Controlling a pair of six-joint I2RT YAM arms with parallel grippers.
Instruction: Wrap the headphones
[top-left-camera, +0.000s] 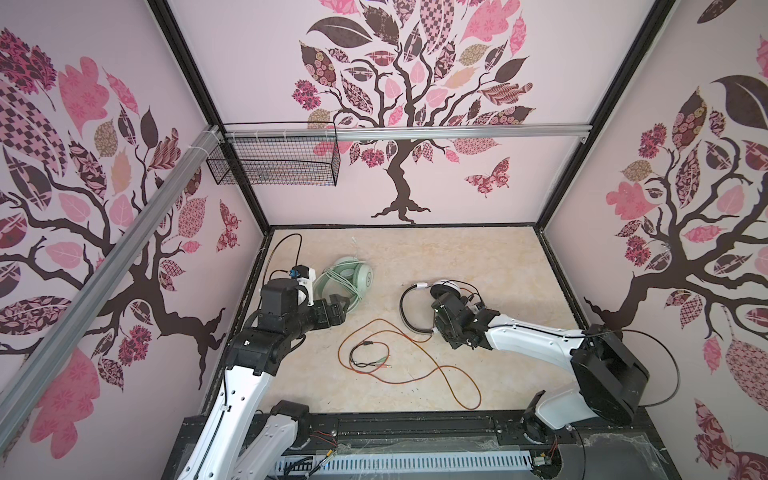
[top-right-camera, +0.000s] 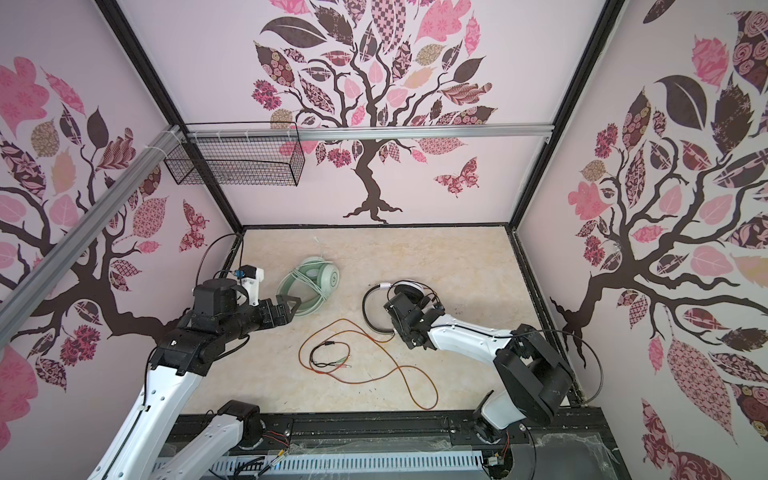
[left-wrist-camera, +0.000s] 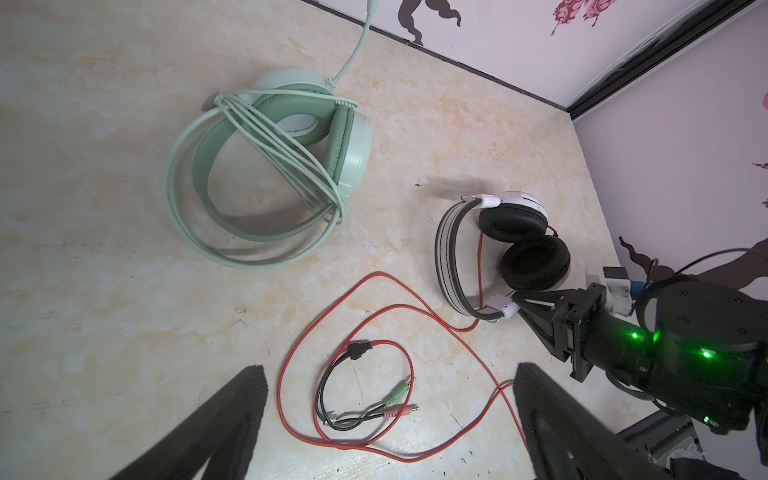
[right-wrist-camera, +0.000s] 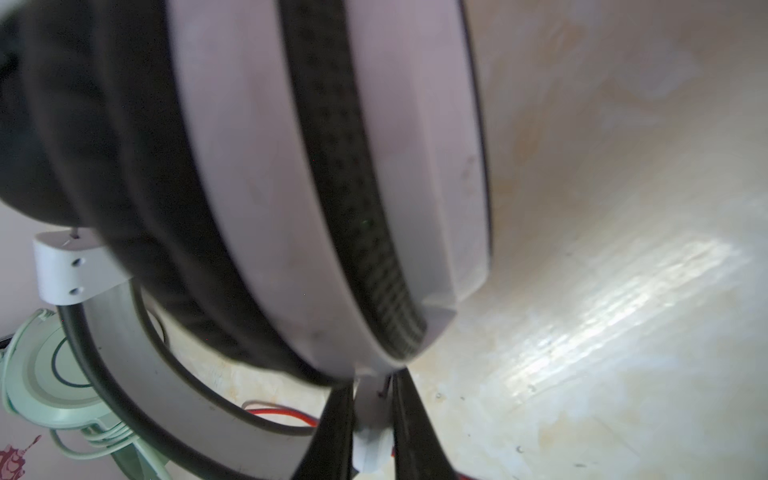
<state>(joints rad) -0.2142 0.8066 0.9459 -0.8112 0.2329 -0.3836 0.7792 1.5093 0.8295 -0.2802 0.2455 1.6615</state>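
Now the right gripper (left-wrist-camera: 519, 305) pinches the white-and-black headset (left-wrist-camera: 449, 249) at its band end, right of centre. The left gripper (left-wrist-camera: 388, 370) gapes empty beside the mint-green headset (left-wrist-camera: 349, 145). Keep that pinch firm while coiling the loose orange-red cable (left-wrist-camera: 291, 332) round the band.

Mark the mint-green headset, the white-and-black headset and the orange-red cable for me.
mint-green headset (left-wrist-camera: 357, 141): left wrist view, ear cup's outer shell.
white-and-black headset (left-wrist-camera: 513, 221): left wrist view, upper black ear pad.
orange-red cable (left-wrist-camera: 374, 273): left wrist view, top of its loose loop.
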